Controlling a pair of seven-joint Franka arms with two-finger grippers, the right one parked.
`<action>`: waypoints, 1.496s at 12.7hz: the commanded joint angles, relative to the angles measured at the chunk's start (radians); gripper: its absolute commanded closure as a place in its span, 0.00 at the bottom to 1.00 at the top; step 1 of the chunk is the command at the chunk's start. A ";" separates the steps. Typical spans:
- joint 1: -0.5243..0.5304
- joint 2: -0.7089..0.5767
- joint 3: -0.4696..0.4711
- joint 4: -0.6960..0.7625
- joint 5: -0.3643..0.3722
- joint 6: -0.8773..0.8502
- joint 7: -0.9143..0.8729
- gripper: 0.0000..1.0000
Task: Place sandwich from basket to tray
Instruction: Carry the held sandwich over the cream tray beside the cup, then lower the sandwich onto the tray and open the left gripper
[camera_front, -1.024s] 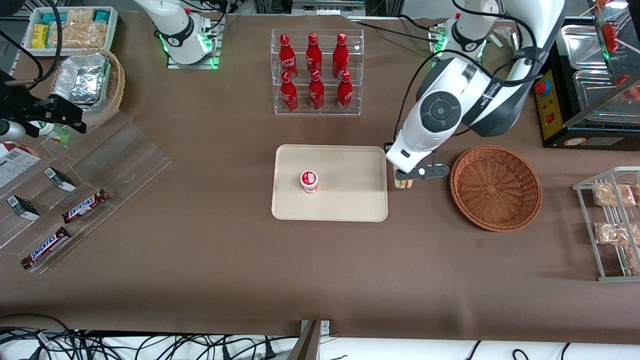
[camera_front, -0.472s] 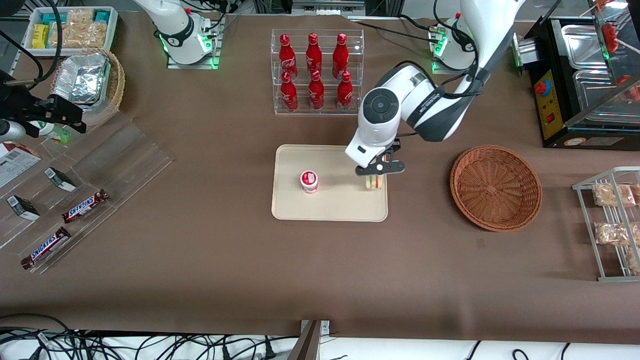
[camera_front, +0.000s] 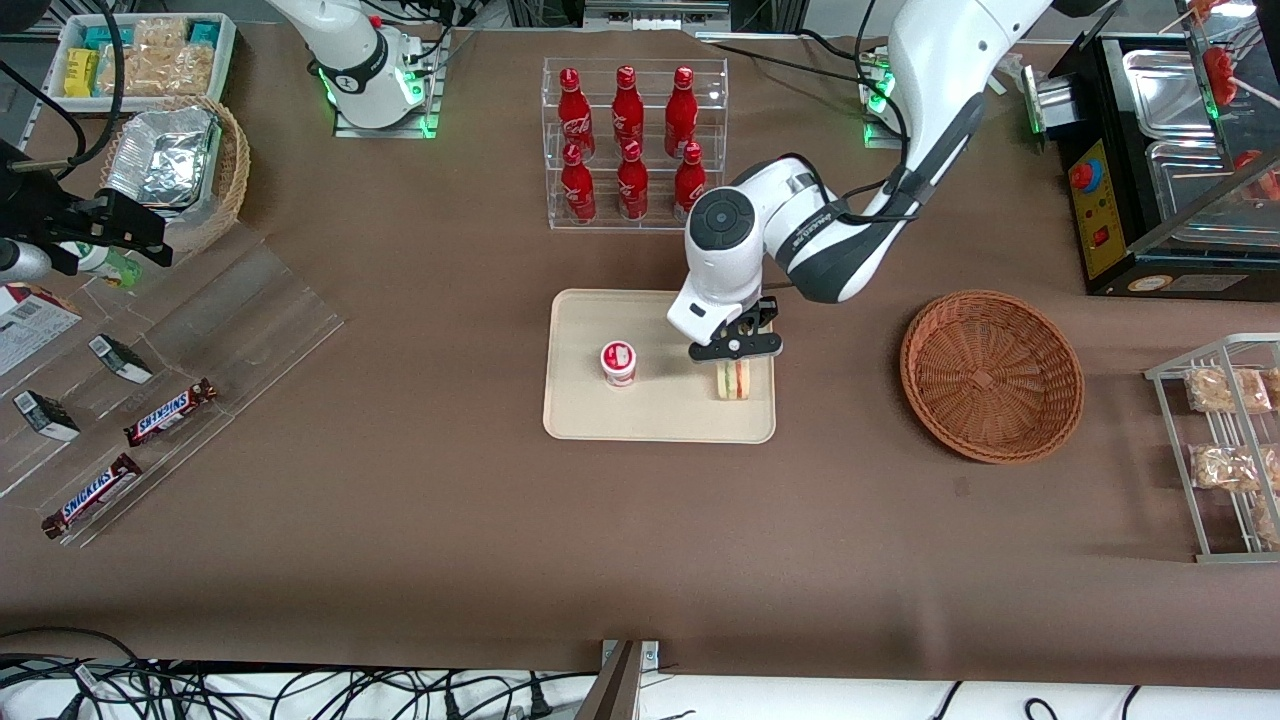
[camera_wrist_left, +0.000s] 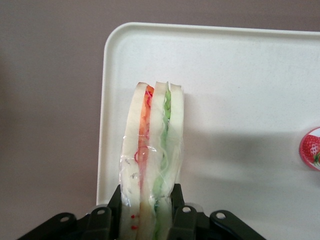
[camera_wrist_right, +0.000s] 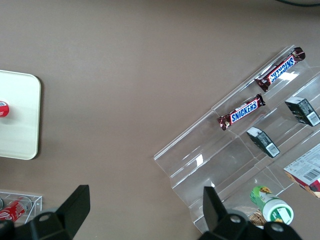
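My left gripper (camera_front: 733, 362) is shut on the sandwich (camera_front: 733, 381), a clear-wrapped wedge of white bread with red and green filling. It hangs over the cream-beige tray (camera_front: 660, 415), close to the tray edge nearest the basket. In the left wrist view the sandwich (camera_wrist_left: 152, 150) stands on edge between the black fingers (camera_wrist_left: 114, 205), with the tray (camera_wrist_left: 240, 80) under it. The reddish-brown wicker basket (camera_front: 991, 375) lies toward the working arm's end of the table with nothing in it.
A small red-lidded cup (camera_front: 619, 362) stands on the tray beside the sandwich. A clear rack of red bottles (camera_front: 632, 140) is farther from the front camera than the tray. Chocolate bars on acrylic steps (camera_front: 170, 412) lie toward the parked arm's end.
My gripper has carried the sandwich from the table beside the basket over the tray's edge and lower toward the tray's surface. The basket and cup have not moved.
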 joint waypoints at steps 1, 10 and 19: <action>-0.030 0.044 0.010 0.063 0.034 -0.011 -0.024 0.59; -0.047 0.070 0.011 0.066 0.071 -0.011 -0.052 0.43; -0.012 0.037 0.007 0.174 0.041 -0.131 -0.087 0.00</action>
